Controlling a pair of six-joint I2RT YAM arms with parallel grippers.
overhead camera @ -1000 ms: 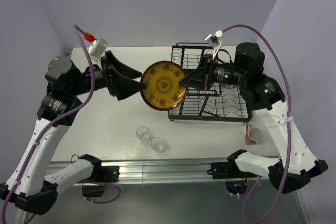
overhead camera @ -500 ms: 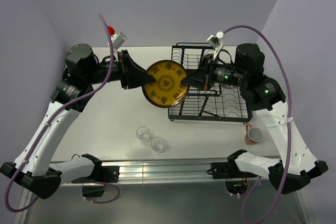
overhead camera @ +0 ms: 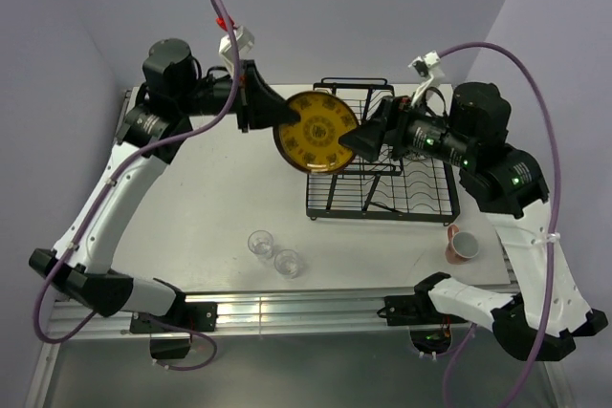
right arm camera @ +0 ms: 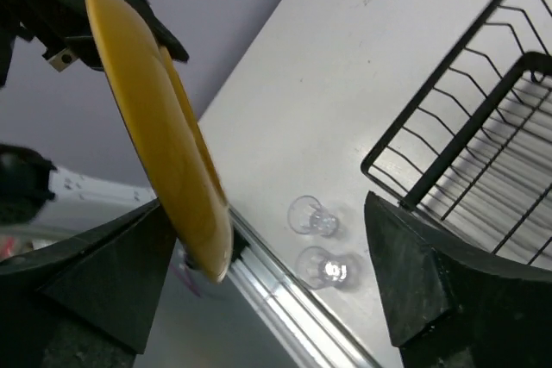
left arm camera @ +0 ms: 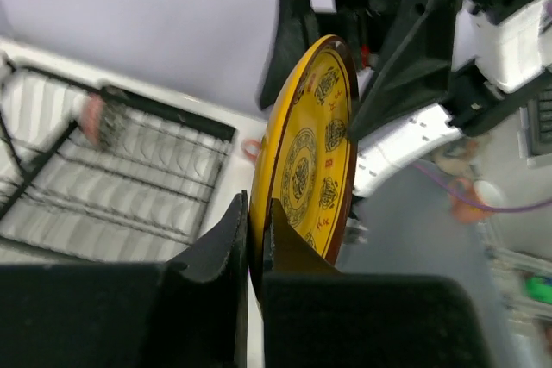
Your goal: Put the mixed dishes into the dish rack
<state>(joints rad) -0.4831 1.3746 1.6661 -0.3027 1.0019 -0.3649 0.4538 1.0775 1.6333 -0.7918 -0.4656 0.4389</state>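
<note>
The round yellow-orange plate [overhead camera: 320, 133] with a brown patterned centre stands on edge in the air, just left of the black wire dish rack [overhead camera: 382, 183]. My left gripper [overhead camera: 278, 120] is shut on its left rim. The left wrist view shows both jaws pinching the plate [left arm camera: 315, 148] at my left gripper [left arm camera: 257, 217]. My right gripper [overhead camera: 356, 140] sits by the plate's right rim, open. In the right wrist view its fingers stand wide apart at my right gripper [right arm camera: 266, 204], with the plate [right arm camera: 159, 140] near the left one. Two clear glass tumblers [overhead camera: 260, 243] [overhead camera: 286, 262] stand on the table near the front edge.
A small pink cup [overhead camera: 463, 244] lies on the table to the right of the rack's front corner. The rack [left arm camera: 103, 178] fills the back right of the table. An aluminium rail [overhead camera: 306, 308] runs along the near edge. The tumblers [right arm camera: 312, 215] lie below and to the front of my left gripper.
My left gripper closed on the plate's left rim and my right gripper opened and let go. The plate has moved up and toward the back right with the left arm.
</note>
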